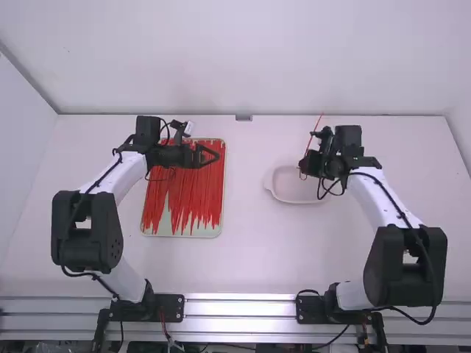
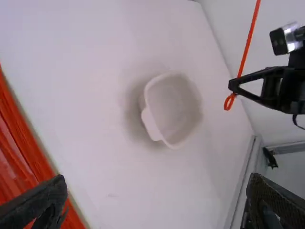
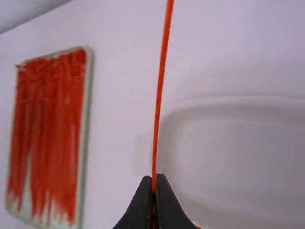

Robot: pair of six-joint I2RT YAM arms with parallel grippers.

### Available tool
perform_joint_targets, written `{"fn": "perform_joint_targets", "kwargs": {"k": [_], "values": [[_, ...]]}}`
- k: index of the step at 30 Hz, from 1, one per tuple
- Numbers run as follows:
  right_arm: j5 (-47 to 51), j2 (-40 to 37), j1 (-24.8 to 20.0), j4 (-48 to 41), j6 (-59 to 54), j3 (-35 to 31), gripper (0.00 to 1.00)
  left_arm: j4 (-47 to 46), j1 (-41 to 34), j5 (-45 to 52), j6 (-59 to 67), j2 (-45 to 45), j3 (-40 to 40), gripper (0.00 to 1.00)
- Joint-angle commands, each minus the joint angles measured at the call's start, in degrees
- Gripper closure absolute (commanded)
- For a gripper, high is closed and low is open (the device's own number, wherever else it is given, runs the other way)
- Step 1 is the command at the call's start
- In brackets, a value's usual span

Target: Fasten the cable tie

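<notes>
A single red cable tie (image 1: 315, 136) stands nearly upright above the white bowl (image 1: 283, 190), pinched in my right gripper (image 1: 303, 166), which is shut on it. In the right wrist view the fingers (image 3: 153, 191) close on the tie (image 3: 162, 86) and its long tail runs away from them. The left wrist view shows a small closed loop (image 2: 230, 101) at the tie's lower end, just past the right gripper (image 2: 248, 88). My left gripper (image 1: 213, 155) hovers open and holding nothing over the tray's far end; its own view (image 2: 155, 191) looks toward the bowl (image 2: 169, 112).
A flat tray (image 1: 219, 193) with dozens of loose red cable ties (image 1: 180, 195) lies left of the middle; it also shows in the right wrist view as the tray (image 3: 87, 119). Bare white table lies between tray and bowl and in front of both. A wall bounds the far edge.
</notes>
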Motion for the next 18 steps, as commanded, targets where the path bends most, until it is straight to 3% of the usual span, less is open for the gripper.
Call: {"fn": "perform_joint_targets", "kwargs": {"k": [1, 9, 18], "values": [[4.55, -0.87, -0.11, 3.32, 3.10, -3.91, 1.00, -0.46, 0.26, -0.20, 1.79, -0.55, 1.05, 0.01], [9.18, -0.85, -0.04, 11.76, 5.55, -11.58, 1.00, -0.20, 0.02, -0.17, 1.49, -0.55, 1.05, 0.01], [9.86, -0.85, -0.15, 16.09, 5.57, -14.38, 1.00, -0.07, 0.02, -0.09, 1.42, -0.55, 1.05, 0.01]]}}
